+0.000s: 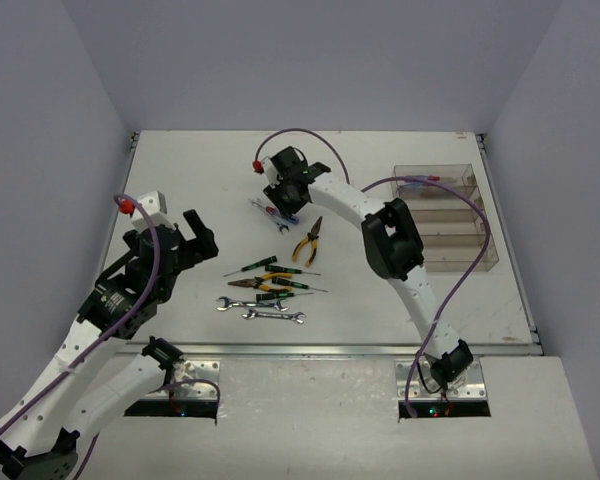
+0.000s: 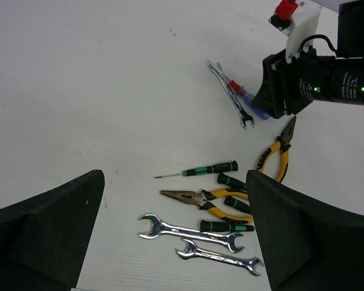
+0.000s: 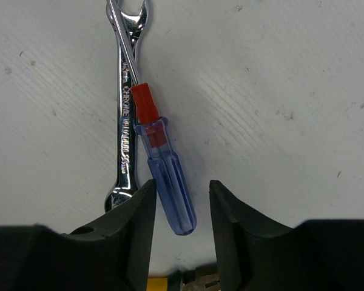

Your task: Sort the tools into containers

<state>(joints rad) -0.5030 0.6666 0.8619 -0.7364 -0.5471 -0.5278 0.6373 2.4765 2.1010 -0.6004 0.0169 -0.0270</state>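
Note:
My right gripper (image 3: pixel 182 185) is open and low over the table, its fingers (image 3: pixel 139 224) on either side of the blue handle of a blue and red screwdriver (image 3: pixel 167 182). The left finger is close to the handle and the right one stands apart from it. The screwdriver's shaft crosses a silver wrench (image 3: pixel 126 115). The left gripper (image 2: pixel 175 177) hangs wide open above the table, holding nothing. Ahead of it lie two wrenches (image 2: pixel 191 231), yellow-handled pliers (image 2: pixel 206 199) and thin green-handled screwdrivers (image 2: pixel 206 170). The containers (image 1: pixel 450 215) stand at the right.
A second pair of yellow pliers (image 1: pixel 308 240) lies just to the near side of the right gripper (image 1: pixel 285 205). The far bin holds something thin and reddish (image 1: pixel 425 182). The right arm's purple cable loops over the bins. The table edge runs along the near side.

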